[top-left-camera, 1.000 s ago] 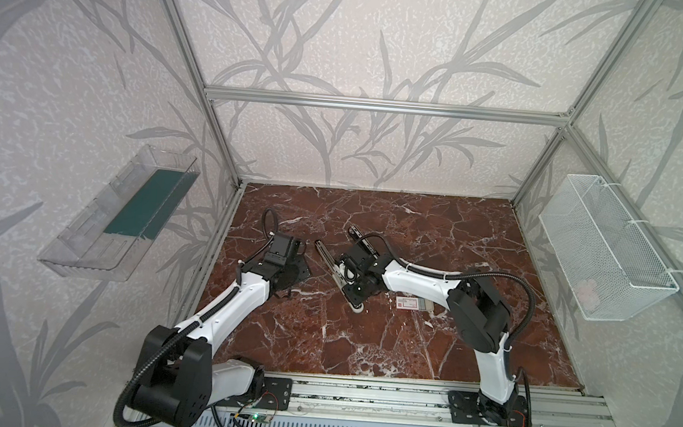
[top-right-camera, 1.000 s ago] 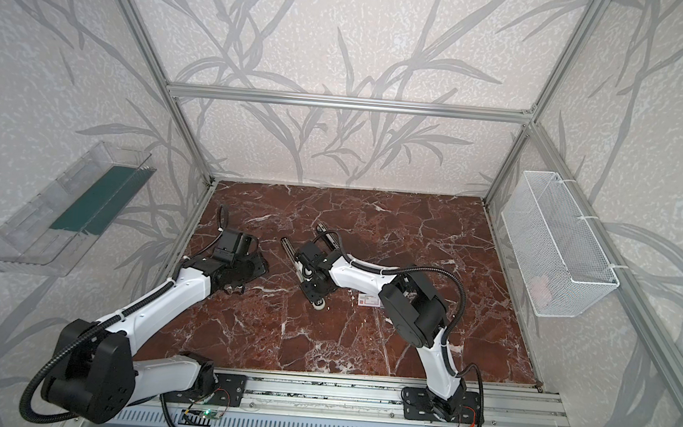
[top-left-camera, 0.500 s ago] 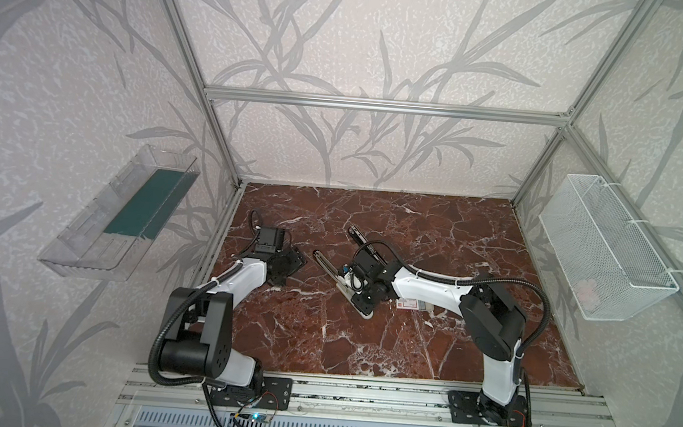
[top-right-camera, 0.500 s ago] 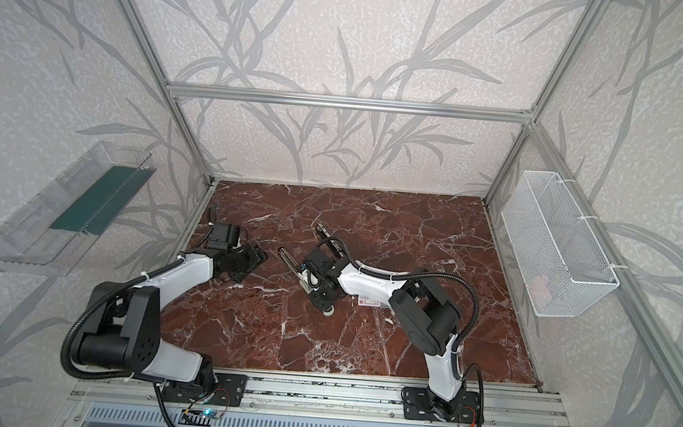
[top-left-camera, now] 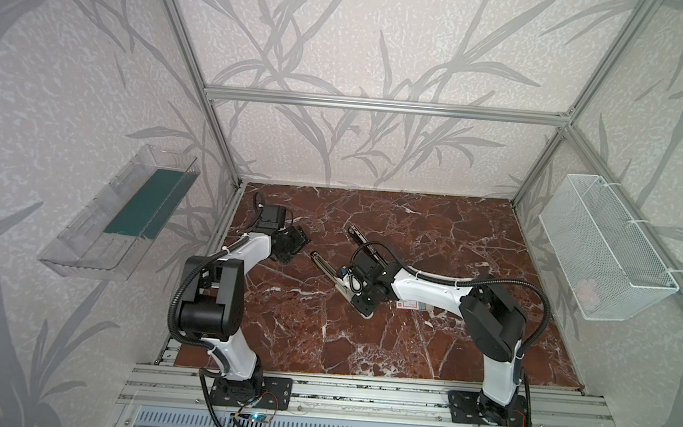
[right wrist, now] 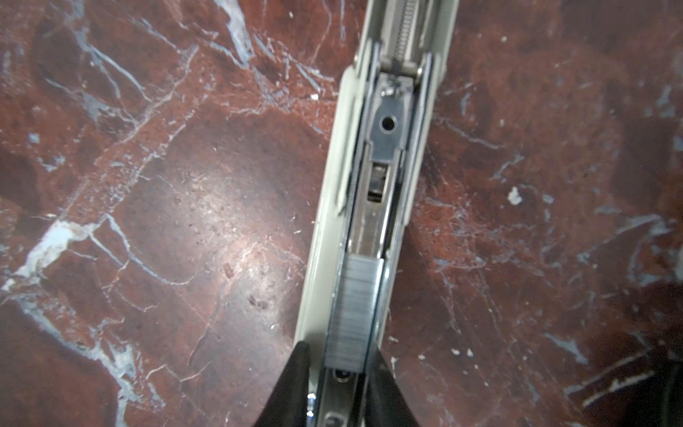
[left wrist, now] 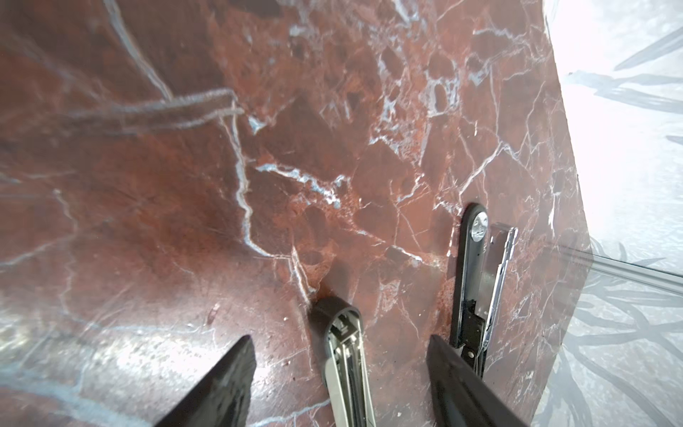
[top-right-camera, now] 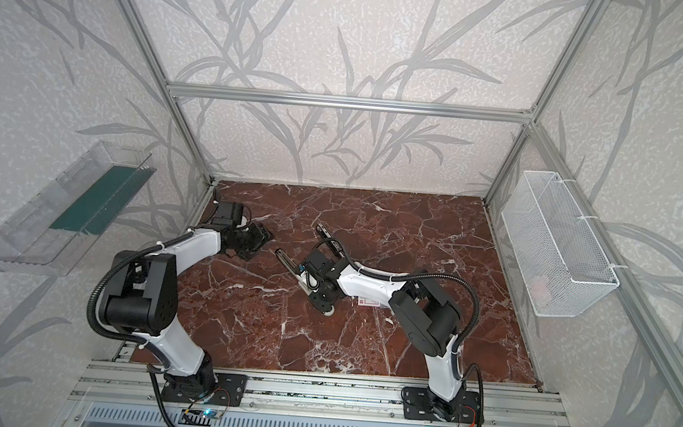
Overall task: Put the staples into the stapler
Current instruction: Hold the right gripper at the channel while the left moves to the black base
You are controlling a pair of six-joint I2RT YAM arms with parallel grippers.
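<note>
Right gripper (right wrist: 340, 351): jaws set narrow, one finger on each side of the near end of the staples (right wrist: 353, 310). I cannot tell whether the pads pinch the strip, press the channel walls, or touch nothing.

The strip lies lengthwise in the metal channel of the grey stapler (right wrist: 330, 229), with the silver pusher plate and spring beyond its far end.

The black stapler (left wrist: 469, 281) lies open just beside the grey one, parallel and not touching. Whether its silver rail carries any strip I cannot tell.

Left gripper (left wrist: 340, 338): jaws wide apart, holding nothing, pointed at the grey stapler's black tip and near it.

White box (top-left-camera: 409, 305): on the table (top-left-camera: 404, 353), partly under my right arm.

Risks, as I judge them:
- If my right pads grip at all when I draw off, the strip comes up with them, or snaps.
- If the strip rides on a channel wall, a closing lid would jam on it.
- Nothing steadies the grey stapler. Any push along the smooth marble could slide it into the black one.
- The strip sits in the grey body. If the black one is meant, the load is misplaced.
</note>
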